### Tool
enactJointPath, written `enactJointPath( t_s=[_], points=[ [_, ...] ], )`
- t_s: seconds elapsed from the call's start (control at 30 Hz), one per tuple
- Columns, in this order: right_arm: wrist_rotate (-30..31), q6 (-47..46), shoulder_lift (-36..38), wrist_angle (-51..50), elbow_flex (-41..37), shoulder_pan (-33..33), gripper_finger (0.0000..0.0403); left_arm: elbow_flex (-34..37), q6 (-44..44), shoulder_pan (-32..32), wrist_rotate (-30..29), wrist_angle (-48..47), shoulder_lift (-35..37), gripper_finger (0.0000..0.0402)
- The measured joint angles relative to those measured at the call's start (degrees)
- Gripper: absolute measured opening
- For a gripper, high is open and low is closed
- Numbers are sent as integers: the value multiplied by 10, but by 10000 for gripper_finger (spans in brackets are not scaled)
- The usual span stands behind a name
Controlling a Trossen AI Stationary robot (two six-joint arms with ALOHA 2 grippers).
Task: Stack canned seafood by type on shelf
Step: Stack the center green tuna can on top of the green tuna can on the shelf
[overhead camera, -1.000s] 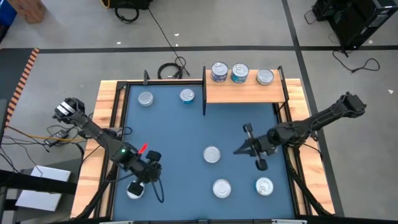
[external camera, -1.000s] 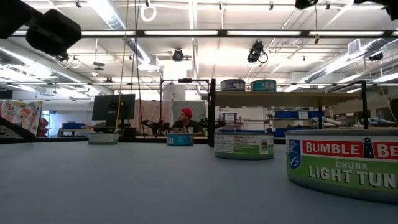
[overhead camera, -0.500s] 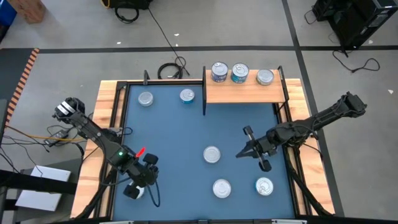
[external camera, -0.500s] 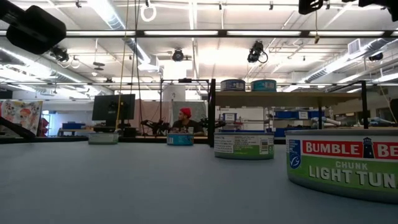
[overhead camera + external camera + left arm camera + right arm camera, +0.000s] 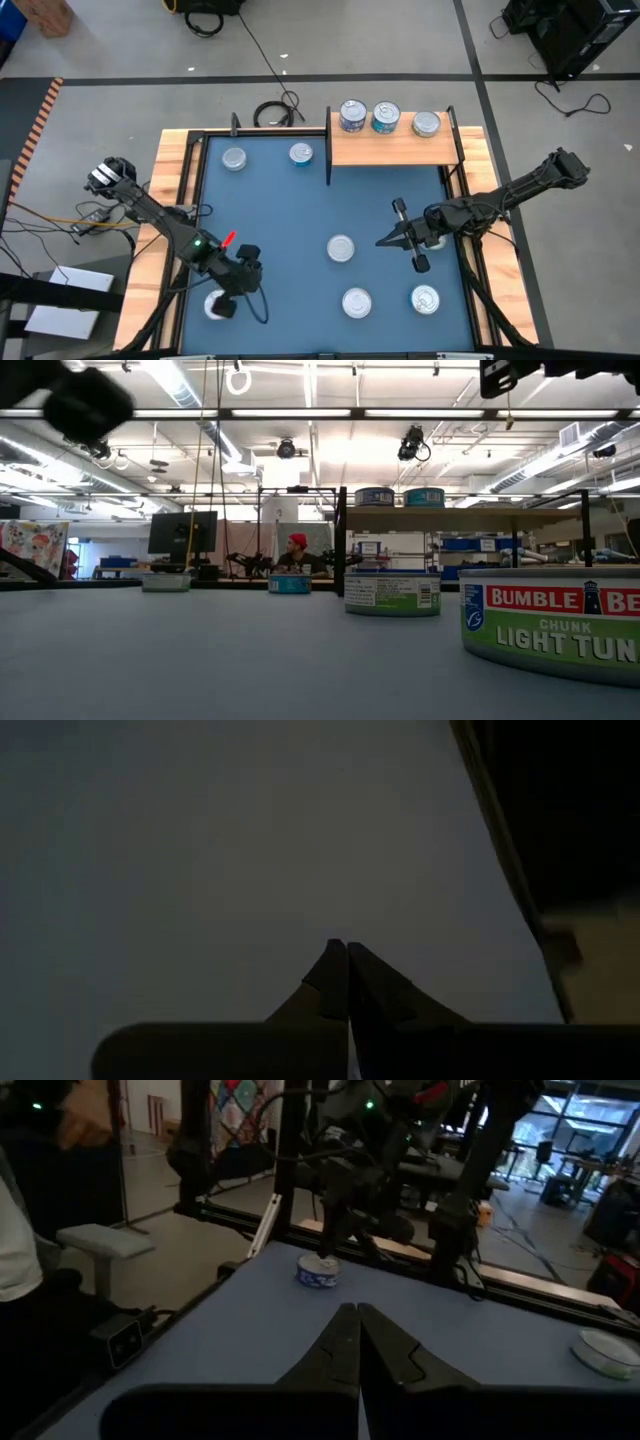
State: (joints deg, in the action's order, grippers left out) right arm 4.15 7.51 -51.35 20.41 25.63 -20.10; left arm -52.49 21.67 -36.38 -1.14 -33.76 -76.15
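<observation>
Three tins (image 5: 386, 118) stand in a row on the shelf (image 5: 392, 150) at the upper middle of the high view; the other tins sit loose on the blue desk mat (image 5: 280, 220) — two upper left, four lower right, one under the left gripper (image 5: 224, 303). Both grippers have their jaws closed on nothing — the left gripper lower left, the right gripper (image 5: 386, 241) right of centre beside a tin (image 5: 340, 248).

Both arms are built of dark, nearly black links, slim along the forearm and thicker at the joints, each ending in a pair of narrow, pointed black fingers (image 5: 352, 1342) that taper to a wedge. The left arm carries a small green light and a short red marking near its wrist, and its base joint has pale silver-white parts with thin cables trailing off it. The right arm's wrist shows small light-coloured patches against the black.
</observation>
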Motion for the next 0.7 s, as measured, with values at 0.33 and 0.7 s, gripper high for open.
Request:
enactJointPath(
  t_s=[0.33, 0.7],
  points=[
    [8, -2, 0, -3, 0, 0, 4, 0, -187, 142, -10, 104, -46, 1],
    [9, -3, 0, -9, 0, 0, 4, -1, -395, 186, -13, 289, -113, 4]
  ],
)
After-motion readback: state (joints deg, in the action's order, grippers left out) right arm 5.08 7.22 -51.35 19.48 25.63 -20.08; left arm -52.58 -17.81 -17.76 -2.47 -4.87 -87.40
